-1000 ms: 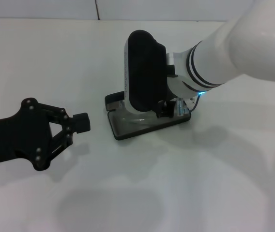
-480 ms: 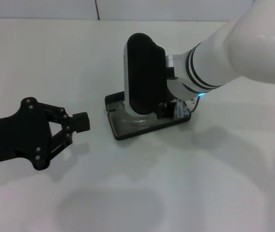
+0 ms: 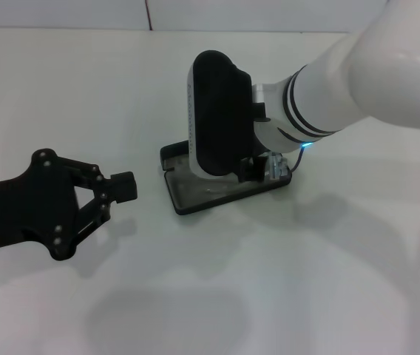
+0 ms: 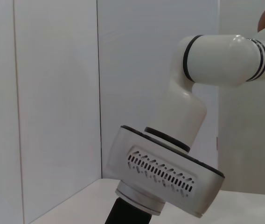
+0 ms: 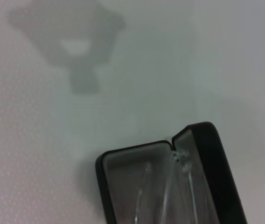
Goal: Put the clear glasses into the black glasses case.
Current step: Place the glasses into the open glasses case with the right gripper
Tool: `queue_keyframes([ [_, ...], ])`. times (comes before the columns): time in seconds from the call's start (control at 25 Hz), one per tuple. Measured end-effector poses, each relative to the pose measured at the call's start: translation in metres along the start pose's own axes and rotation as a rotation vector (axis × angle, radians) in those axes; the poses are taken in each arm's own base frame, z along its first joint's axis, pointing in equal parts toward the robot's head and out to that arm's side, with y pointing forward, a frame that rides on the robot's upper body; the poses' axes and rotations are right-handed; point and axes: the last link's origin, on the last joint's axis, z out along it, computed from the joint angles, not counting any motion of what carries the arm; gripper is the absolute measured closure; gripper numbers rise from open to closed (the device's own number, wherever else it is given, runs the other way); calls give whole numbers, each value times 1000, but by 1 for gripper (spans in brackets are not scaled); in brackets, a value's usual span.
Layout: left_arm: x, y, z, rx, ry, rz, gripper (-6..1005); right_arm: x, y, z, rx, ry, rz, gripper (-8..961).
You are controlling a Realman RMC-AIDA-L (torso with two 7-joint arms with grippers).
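The black glasses case (image 3: 195,196) lies open on the white table, its grey lining showing in the right wrist view (image 5: 123,186). The clear glasses (image 5: 170,186) lie inside the case, and in the head view they show only faintly (image 3: 206,185). My right gripper (image 3: 258,168) reaches down into the right end of the case, with its white and black wrist housing (image 3: 217,111) standing above it. My left gripper (image 3: 123,188) hangs shut and empty to the left of the case, apart from it.
White tabletop (image 3: 306,281) lies all around, with a white wall behind. The left wrist view shows only the right arm (image 4: 179,140) against the wall panels. A shadow of the left gripper (image 5: 76,42) falls on the table beyond the case.
The clear glasses still lie in the case. The right gripper has barely moved. The left arm has not moved.
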Motion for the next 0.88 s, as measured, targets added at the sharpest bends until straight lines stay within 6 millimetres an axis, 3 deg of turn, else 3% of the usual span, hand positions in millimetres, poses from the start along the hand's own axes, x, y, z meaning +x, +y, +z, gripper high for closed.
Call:
queue_keyframes([
  [0.88,0,0,0,-1,0,0,949,2,6,-5,-19,-6,15,812],
])
